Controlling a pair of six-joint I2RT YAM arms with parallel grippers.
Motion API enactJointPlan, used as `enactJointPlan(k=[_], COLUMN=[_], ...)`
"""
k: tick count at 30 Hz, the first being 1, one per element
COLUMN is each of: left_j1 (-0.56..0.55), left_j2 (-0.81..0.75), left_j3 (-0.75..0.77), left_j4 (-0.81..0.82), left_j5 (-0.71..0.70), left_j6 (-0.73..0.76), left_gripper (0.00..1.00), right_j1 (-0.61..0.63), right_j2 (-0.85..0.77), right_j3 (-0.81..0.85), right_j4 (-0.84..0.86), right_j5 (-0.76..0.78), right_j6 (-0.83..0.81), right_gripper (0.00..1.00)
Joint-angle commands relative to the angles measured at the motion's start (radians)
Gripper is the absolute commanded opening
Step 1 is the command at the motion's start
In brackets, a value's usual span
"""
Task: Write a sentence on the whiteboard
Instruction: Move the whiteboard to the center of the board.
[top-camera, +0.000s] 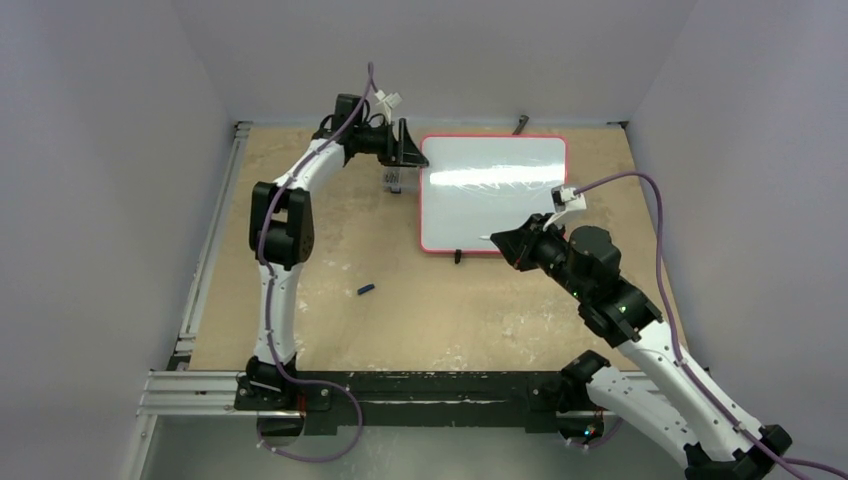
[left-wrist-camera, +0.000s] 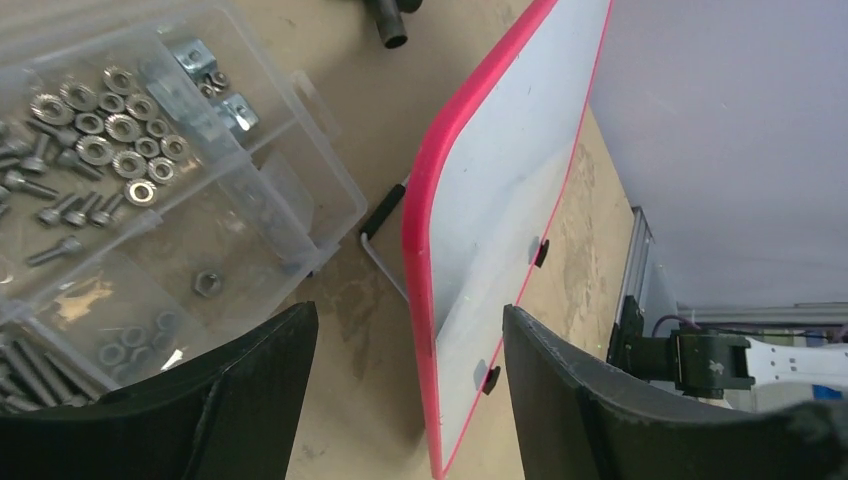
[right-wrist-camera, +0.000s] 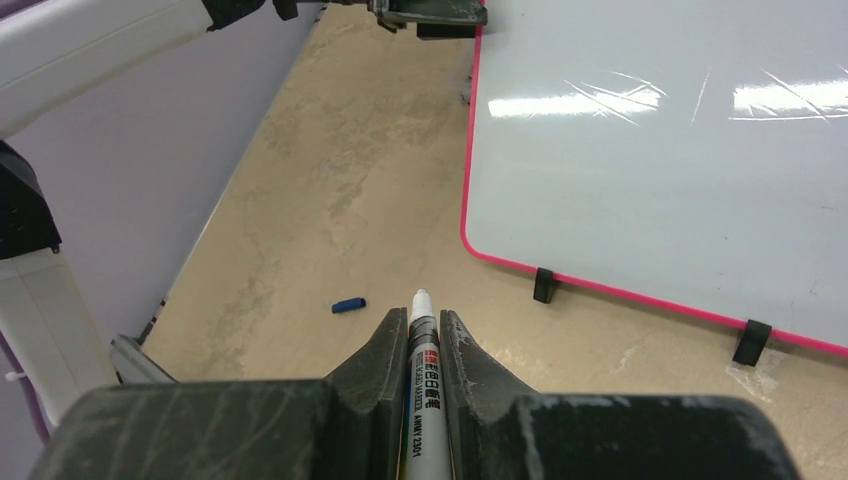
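Note:
The whiteboard (top-camera: 495, 200) lies at the back middle of the table, red-framed, with two black feet on its near edge. Its face (right-wrist-camera: 650, 180) is blank with only light glare; no blue sentence shows on it. My left gripper (top-camera: 405, 150) is open, and its jaws straddle the board's left red edge (left-wrist-camera: 425, 250) without touching it. My right gripper (top-camera: 500, 238) is shut on a white marker (right-wrist-camera: 424, 350), uncapped, its tip pointing out over bare table just off the board's near left corner. The marker's blue cap (top-camera: 366, 290) lies on the table, also in the right wrist view (right-wrist-camera: 348, 305).
A clear plastic box of nuts and bolts (left-wrist-camera: 120, 170) sits left of the board, beside the left gripper (top-camera: 393, 180). A hex key (left-wrist-camera: 380, 245) lies between the box and the board. A dark object (top-camera: 520, 124) lies behind the board. Metal rails run along the table's left and near edges.

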Motion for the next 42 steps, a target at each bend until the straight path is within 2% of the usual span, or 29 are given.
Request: enactJointPlan(k=[1,9,12,16,18,20,35,38,41,42], left_j1=[-0.026,-0.065,-0.065,-0.068,-0.067,-0.067,-0.053,-0.052,-0.044,-0.041], left_j2=[-0.014,-0.026,-0.025,-0.046,-0.058,-0.068,-0.109,-0.093,-0.035,-0.027], left_j3=[-0.064,-0.178,-0.219,-0.282,-0.309,-0.342,-0.574,-0.618,-0.629,-0.629], left_j4=[0.134,0.253,0.364,0.493,0.532,0.581,1.111,1.334,1.718,1.749], left_j5=[0.095,0.140,0.167,0.200,0.211,0.225,0.368,0.401,0.414,0.414], left_j6=[-0.049,-0.105,-0.169,-0.230,-0.238,-0.257,-0.552,-0.713,-1.037,-1.082], left_gripper=[0.66,0.49,0.35,0.21,0.07,0.00,0.00,0.00,0.00,0.00], right_j1=[-0.003,-0.005,-0.004,-0.004,-0.004,-0.004,-0.004,-0.005,-0.004,-0.004], right_j2=[0.000,-0.016,-0.022,-0.028,-0.033,-0.038,-0.062,-0.064,-0.066,-0.067], right_j3=[0.038,0.034,0.033,0.034,0.033,0.028,0.016,0.011,0.007,0.008], right_j4=[0.048,0.041,0.035,0.030,0.026,0.027,0.025,0.030,0.037,0.038], right_j5=[-0.009,-0.008,-0.008,-0.009,-0.008,-0.007,-0.008,-0.008,-0.030,-0.030], right_j6=[-0.017,-0.014,-0.013,-0.012,-0.011,-0.008,0.009,0.016,0.023,0.024], right_gripper=[0.00,0.00,0.00,0.00,0.00,0.00,0.00,0.00,0.00,0.00])
